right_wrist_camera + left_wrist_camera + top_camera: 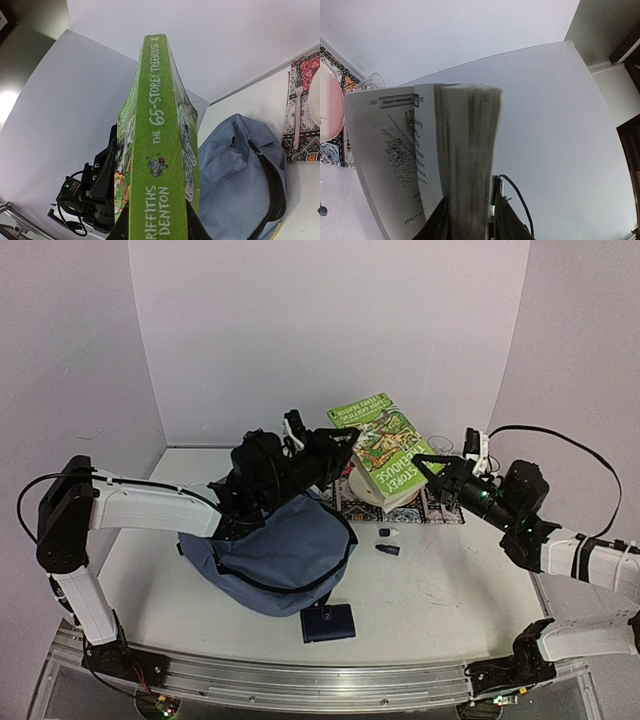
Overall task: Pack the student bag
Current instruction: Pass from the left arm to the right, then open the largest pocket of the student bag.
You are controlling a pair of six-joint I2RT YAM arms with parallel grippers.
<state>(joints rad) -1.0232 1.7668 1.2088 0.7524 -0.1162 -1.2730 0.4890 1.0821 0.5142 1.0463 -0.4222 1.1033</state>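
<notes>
A thick green paperback book (385, 445) hangs in the air above the back of the table, between both grippers. My right gripper (428, 470) is shut on its spine end; in the right wrist view the green spine (160, 150) fills the jaws (152, 227). My left gripper (340, 440) straddles the page block (467, 150) from the other side, jaws (470, 220) slightly apart with a thin gap on the right. The cover and first pages fan outside its left finger. The slate-blue student bag (285, 555) lies slumped below the left arm, also in the right wrist view (240, 180).
A small dark navy wallet (328, 623) lies in front of the bag. Two small dark items (388, 535) (387, 551) sit right of the bag. A patterned placemat (440, 510) with a pale plate (368, 495) lies under the raised book. White walls enclose the table.
</notes>
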